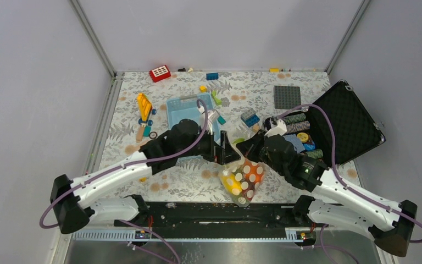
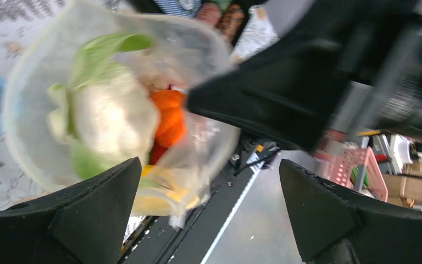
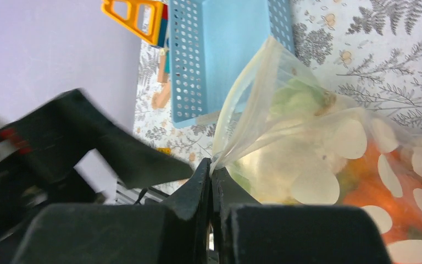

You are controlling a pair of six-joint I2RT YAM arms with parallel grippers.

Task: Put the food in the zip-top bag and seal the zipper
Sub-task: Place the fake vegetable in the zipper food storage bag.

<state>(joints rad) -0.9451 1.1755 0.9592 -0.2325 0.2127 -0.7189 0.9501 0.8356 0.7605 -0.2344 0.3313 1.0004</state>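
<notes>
The clear polka-dot zip-top bag [image 1: 243, 179] lies near the table's front edge, filled with food. Through its plastic the left wrist view shows the white-green cauliflower [image 2: 110, 110] and an orange piece [image 2: 170, 118]. My right gripper [image 3: 211, 168] is shut on the bag's [image 3: 307, 148] upper mouth edge, where the zipper strip runs, and pulls it taut. In the top view the right gripper [image 1: 251, 146] sits at the bag's far end. My left gripper [image 2: 207, 165] is open and empty, with its jaws wide apart beside the bag. It faces the right gripper in the top view [image 1: 223, 148].
The light-blue basket [image 1: 187, 110] stands just behind the left gripper and also shows in the right wrist view [image 3: 225, 49]. An open black case [image 1: 351, 121] with poker chips [image 1: 296, 124] is at the right. Bricks [image 1: 249, 117], a grey baseplate [image 1: 287, 97] and a yellow toy [image 1: 144, 107] lie further back.
</notes>
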